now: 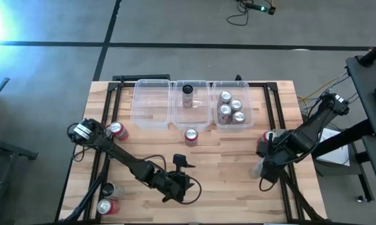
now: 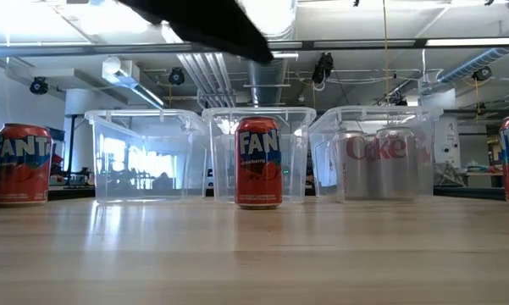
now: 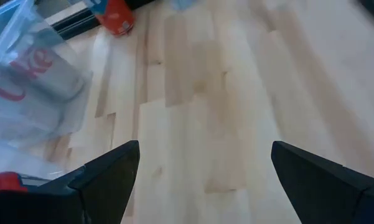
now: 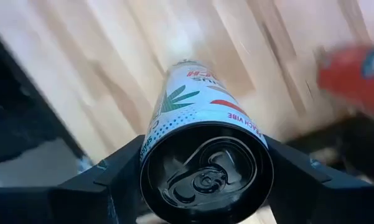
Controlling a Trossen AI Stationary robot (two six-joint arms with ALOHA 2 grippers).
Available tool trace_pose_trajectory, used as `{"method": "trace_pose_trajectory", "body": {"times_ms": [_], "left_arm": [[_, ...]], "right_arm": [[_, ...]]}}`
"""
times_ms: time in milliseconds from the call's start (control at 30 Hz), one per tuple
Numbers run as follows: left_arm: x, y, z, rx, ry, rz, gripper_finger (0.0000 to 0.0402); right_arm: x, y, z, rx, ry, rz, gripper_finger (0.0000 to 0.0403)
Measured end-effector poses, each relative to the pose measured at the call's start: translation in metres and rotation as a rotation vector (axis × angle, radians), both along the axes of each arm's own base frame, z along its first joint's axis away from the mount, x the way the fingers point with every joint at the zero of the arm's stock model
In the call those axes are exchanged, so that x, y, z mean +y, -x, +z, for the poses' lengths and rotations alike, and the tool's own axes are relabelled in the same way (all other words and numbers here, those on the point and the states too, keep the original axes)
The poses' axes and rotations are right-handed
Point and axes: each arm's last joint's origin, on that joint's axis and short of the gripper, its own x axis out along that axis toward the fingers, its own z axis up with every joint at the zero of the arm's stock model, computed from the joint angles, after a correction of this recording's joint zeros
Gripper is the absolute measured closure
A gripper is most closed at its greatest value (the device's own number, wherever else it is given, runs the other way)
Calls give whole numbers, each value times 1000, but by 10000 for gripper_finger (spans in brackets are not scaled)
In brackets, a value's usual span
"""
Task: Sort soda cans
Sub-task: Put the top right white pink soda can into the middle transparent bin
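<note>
Three clear bins stand in a row at the far edge. The left bin holds nothing, the middle one a white can with a black top, the right one several silver cans. Red cans stand on the table before the middle bin, at the left and at the right. My right gripper is shut on a white can with a black top. Near the front edge, my left gripper is open over bare wood with nothing between its fingers. My right gripper pinches the white can between its two fingers, one finger on each side of the can's upper end, just below the black top. The fingers come from above, pointing down, and the can runs down below them. I cannot tell whether its base is on the table.
Two more cans, one silver and one red, stand at the near left corner. The middle of the table is bare wood. A dark frame rail runs along the table's right side.
</note>
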Motion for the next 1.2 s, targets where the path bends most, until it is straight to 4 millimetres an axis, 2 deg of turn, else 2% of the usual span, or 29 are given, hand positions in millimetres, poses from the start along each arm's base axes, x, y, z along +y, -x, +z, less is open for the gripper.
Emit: {"method": "trace_pose_trajectory", "body": {"times_ms": [133, 267, 367, 467, 600, 733, 867, 1000, 1200], "left_arm": [[0, 11, 19, 10, 58, -44, 53], [0, 29, 38, 26, 95, -42, 53], [-3, 43, 51, 29, 135, -38, 53], [-6, 55, 60, 24, 172, -30, 53], [-13, 66, 69, -25, 175, -7, 53], [-20, 76, 66, 9, 154, -17, 53], [-20, 87, 55, 72, 136, 1, 53], [-12, 94, 48, 74, 132, 5, 53], [12, 112, 45, 55, 149, 22, 53]], "right_arm": [[10, -35, 27, -151, 12, 99, 149], [15, -76, 56, -329, 139, 258, 149], [12, -107, 74, -416, 266, 363, 149], [1, -137, 87, -454, 406, 430, 149], [-33, -174, 95, -407, 515, 488, 149], [-80, -204, 95, -327, 575, 491, 149], [-134, -218, 97, -255, 610, 451, 149], [-185, -226, 84, -159, 594, 403, 149], [-235, -237, 53, -95, 481, 398, 149]]}}
